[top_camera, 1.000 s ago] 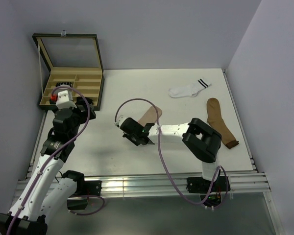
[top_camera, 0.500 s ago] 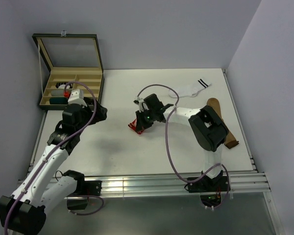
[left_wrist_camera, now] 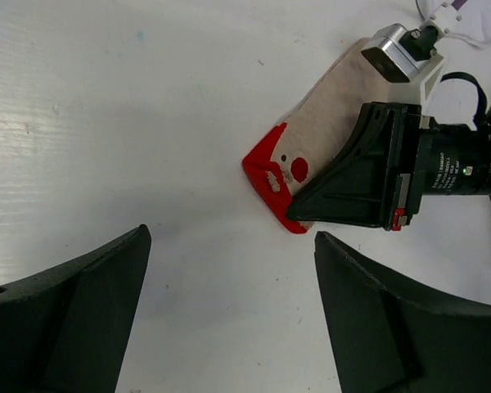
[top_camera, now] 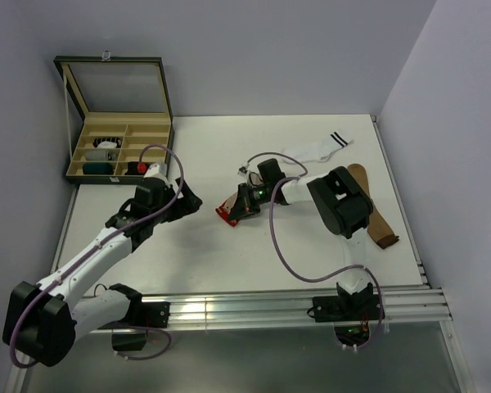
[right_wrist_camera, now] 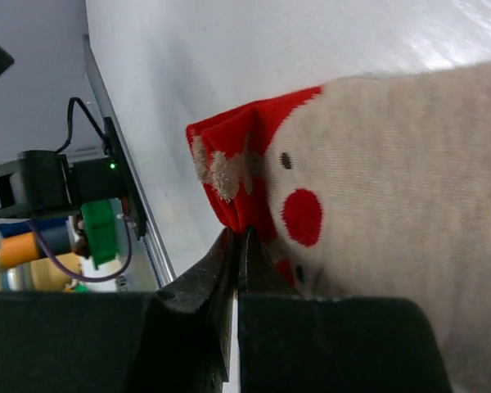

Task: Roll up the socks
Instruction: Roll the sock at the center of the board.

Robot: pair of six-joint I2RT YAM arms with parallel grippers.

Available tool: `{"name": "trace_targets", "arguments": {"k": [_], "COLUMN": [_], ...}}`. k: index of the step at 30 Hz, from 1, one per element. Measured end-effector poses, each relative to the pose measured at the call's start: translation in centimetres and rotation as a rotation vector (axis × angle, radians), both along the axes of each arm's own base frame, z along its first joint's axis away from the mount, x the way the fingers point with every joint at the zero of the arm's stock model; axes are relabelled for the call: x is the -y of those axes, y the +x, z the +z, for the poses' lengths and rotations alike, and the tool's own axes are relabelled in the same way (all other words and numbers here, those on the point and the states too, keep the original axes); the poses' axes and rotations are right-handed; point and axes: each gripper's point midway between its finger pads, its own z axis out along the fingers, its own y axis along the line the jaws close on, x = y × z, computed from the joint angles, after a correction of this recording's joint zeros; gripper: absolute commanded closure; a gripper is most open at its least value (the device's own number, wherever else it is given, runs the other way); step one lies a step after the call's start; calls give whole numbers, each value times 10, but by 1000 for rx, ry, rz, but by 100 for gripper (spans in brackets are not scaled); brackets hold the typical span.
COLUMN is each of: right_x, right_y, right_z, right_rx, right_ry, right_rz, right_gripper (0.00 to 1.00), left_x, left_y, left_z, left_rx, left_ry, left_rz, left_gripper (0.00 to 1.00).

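Observation:
The beige sock (left_wrist_camera: 327, 106) with a red patterned cuff (top_camera: 227, 214) lies flat at the middle of the table. My right gripper (right_wrist_camera: 239, 233) is shut, its tips pinching the lower edge of that red cuff (right_wrist_camera: 229, 164). The right gripper (left_wrist_camera: 290, 214) lies low across the sock. My left gripper (top_camera: 192, 201) hovers just left of the cuff. It is open wide, with nothing between its fingers (left_wrist_camera: 82, 303). Farther back lies a white sock (top_camera: 315, 150) with black stripes. A brown sock (top_camera: 385, 233) on the right is partly hidden by my right arm.
An open compartment box (top_camera: 168, 151) stands at the back left, its lid raised against the wall. Rolled socks (top_camera: 106, 147) sit in its compartments. A purple cable (top_camera: 274, 237) loops from the right arm over the table. Walls close in the left and right sides.
My left gripper swung from the box rightwards to the beige sock and has begun to narrow. My right gripper stayed shut, moved slightly back, and the sock's red cuff now shows.

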Motion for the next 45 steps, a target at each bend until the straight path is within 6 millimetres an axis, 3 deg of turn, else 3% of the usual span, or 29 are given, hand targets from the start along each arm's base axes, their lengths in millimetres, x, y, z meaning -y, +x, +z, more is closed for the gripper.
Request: {"name": "trace_targets", "arguments": {"k": [7,13,17,26,35,45], "right_x": [4,9,9,8,8,8], "right_y": [3,7,7,7,8,8], "right_z": [-11,-11,-11,-12,-12,-12], "right_rx": [-122,-158,-168,-181,-190,-197], "right_ry": [50,57,56,57,54,50], "right_rz": [-30,-53,-56,-54,-54,-54], "right_gripper": [100,100,100,100,99,99], "left_x": [15,28,37,65,74,81], "left_y": [3,-6,-7,8,16,26], "left_z": [-23,-72,-86,-97,-110,-108], "left_rx": [-60,-200,-243,-262,-289,-270], "left_ry": [-5,56,74,91,116,123], "left_rz": [-19,-67,-92,-138,-144,-138], "left_gripper": [28,45,48,55,57,58]}}
